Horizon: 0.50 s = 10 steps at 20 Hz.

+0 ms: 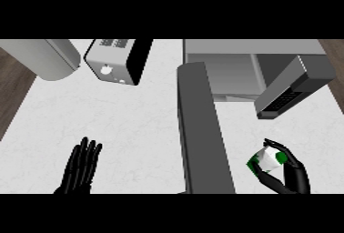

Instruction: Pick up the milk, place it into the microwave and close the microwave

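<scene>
A white and green milk carton [267,160] is at the lower right, tilted, with my right hand [293,175] curled round it from the right and below. Behind it stands the grey microwave [228,68], its cavity open toward me. Its door [289,88] is swung out on the left, with the dark keypad showing on the microwave's right front. My left hand [78,169] rests open at the lower left, fingers straight and pointing away.
The long grey door [201,132] runs from the microwave's left side down to the lower edge, just left of the carton. A silver and black toaster [118,61] and a grey cylinder [43,57] stand at the back left on the white counter [114,118].
</scene>
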Motion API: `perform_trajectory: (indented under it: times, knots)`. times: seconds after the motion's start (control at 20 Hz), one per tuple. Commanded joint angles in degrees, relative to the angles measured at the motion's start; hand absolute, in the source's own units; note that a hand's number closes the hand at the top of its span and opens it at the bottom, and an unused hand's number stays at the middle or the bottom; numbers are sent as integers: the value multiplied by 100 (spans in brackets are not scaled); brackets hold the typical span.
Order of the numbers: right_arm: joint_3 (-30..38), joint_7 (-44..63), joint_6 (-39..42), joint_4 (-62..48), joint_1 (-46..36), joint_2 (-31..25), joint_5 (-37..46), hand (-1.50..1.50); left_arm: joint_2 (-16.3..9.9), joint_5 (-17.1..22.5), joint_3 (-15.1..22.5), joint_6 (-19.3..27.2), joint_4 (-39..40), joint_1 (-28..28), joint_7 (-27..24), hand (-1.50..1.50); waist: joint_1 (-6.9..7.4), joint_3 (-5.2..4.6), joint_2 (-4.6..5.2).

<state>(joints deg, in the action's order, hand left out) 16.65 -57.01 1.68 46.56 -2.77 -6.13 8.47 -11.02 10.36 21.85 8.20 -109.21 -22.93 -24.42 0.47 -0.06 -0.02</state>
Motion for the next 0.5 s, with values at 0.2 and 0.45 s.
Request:
perform_trajectory:
  times: [0.2, 0.45]
  knots:
    - [249, -797, -698, -1522, -684, -365, 244, 150, 50, -104, 46, 6, -174, -127, 44, -150, 14, 13, 11]
    - [453, -279, -1173, -2104, -1652, -326, 160, 150, -208, 190, -418, -367, 33, -245, -318, -150, 44, 12, 17]
